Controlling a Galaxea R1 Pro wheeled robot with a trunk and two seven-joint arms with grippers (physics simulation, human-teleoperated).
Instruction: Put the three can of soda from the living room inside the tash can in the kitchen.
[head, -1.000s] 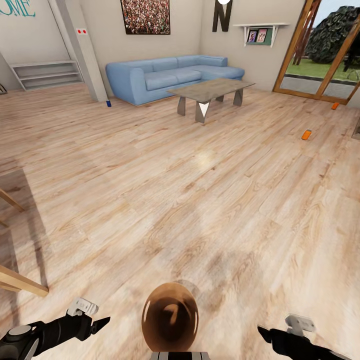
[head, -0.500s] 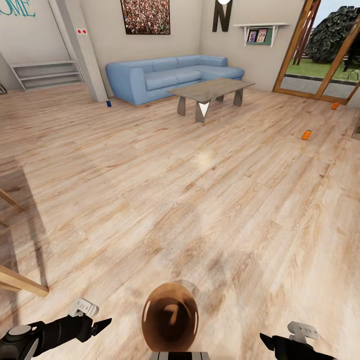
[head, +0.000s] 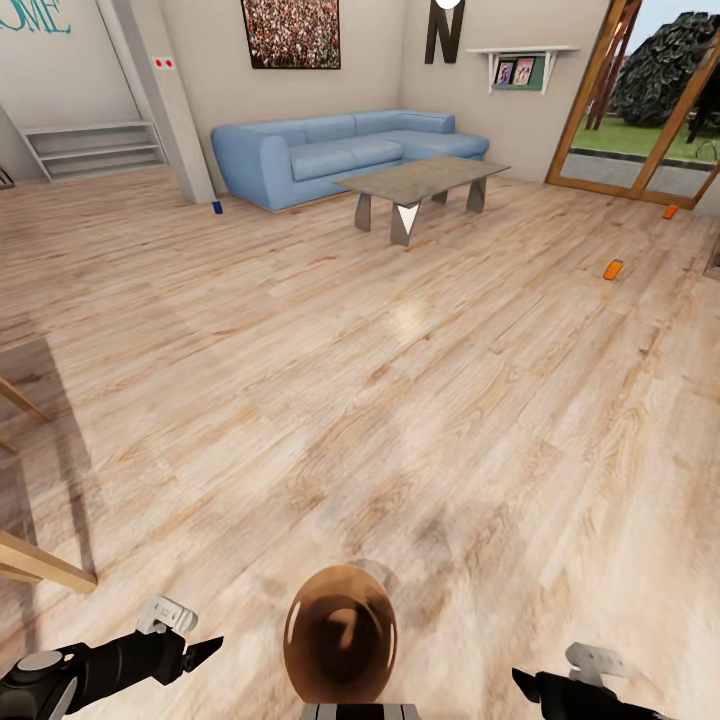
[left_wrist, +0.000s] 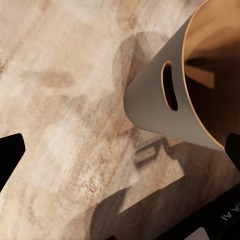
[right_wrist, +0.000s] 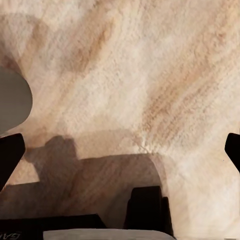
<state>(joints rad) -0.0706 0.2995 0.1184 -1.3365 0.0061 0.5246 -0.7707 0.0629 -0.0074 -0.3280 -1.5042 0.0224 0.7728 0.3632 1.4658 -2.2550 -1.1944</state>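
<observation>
Cans lie scattered across the light wood floor (head: 330, 400) of the living room. The blue can (head: 217, 207) stands upright at the far left, just beside the end of the blue sofa (head: 340, 150) and near a grey pillar (head: 160, 100). The nearer orange can (head: 613, 269) lies on its side at the right, its long axis tilted toward the glass doors (head: 640, 120); the second orange can (head: 670, 211) lies farther back, near the door frame (too small to tell which way its top points). A low table (head: 420, 180) stands in front of the sofa, well apart from all three.

Close to the robot, the bin (head: 340, 635) sits upright between the two arms, its brown mouth facing up. In the left wrist view the bin (left_wrist: 160, 100) shows its grey wall and slot handle, tapering toward the floor.

The left gripper (head: 205, 650) points toward the bin and its fingers (left_wrist: 10, 152) stand wide apart, holding nothing. The right gripper (head: 525, 683) points inward too, fingers (right_wrist: 10, 155) likewise spread wide and empty.
</observation>
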